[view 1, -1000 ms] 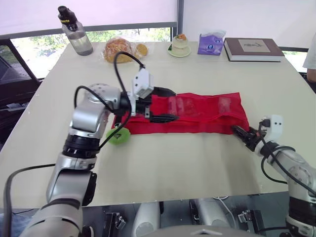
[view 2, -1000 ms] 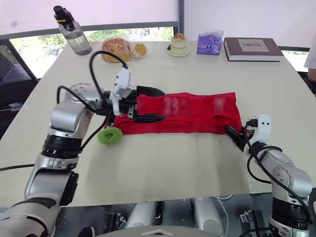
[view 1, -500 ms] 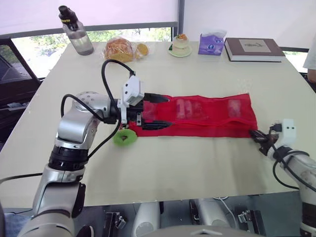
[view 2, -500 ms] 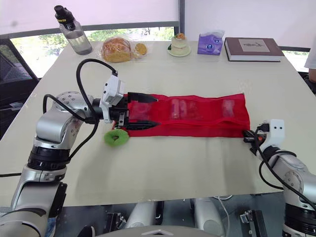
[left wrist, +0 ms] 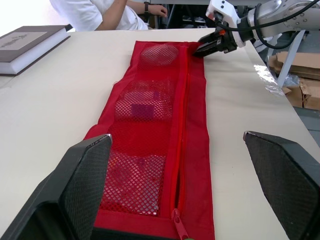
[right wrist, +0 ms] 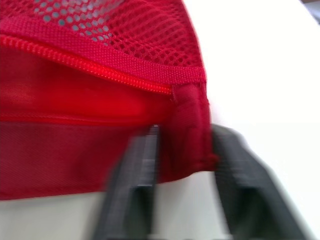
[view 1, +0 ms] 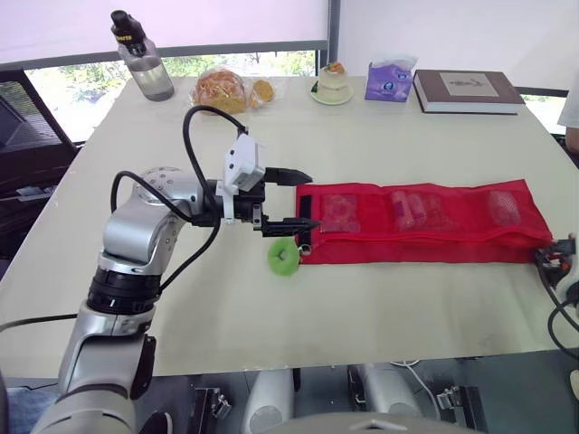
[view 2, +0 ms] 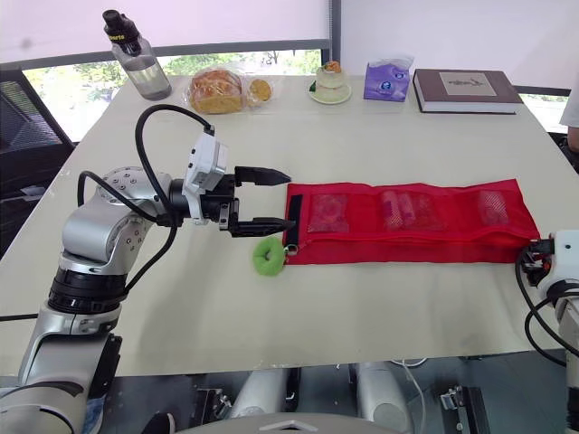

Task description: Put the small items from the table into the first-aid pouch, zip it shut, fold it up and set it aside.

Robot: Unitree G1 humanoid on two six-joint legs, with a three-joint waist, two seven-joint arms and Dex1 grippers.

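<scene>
left eye view shows the red mesh pouch (view 1: pixel 425 226) laid out flat and full length across the middle of the pale table (view 1: pixel 362 136), its long side running from the robot's left to its right. small items (view 1: pixel 412 210) sit inside its see-through mesh pockets, spaced along its length; what they are is too small to tell. a green ring (view 1: pixel 284 257) lies on the table, touching the pouch's near left corner.

the left gripper (view 1: pixel 306 199) hovers just beside the left end of the pouch with its two black fingers spread wide, gripping nothing. in the left wrist view those fingers (left wrist: pixel 85 190) stand far apart, the pouch stretches away between them, and the zip pull (left wrist: pixel 177 220) sits at the end nearest them, with the zip line running the whole length of the fabric.

the right gripper (left wrist: pixel 200 50) is at the opposite end, near the table's right edge, its fingers opening around the corner of the pouch. the right wrist view has that red corner, where the zip ends, between the two fingers.

along the far side of the table, well apart from the pouch, stand a water bottle (view 1: pixel 142 56), a bag of bread (view 1: pixel 217 88), a small dessert on a saucer (view 1: pixel 331 81), a purple tissue pack (view 1: pixel 390 80) and a dark book (view 1: pixel 466 90). a person in a white shirt (left wrist: pixel 115 10) sits beyond the table's right end.
</scene>
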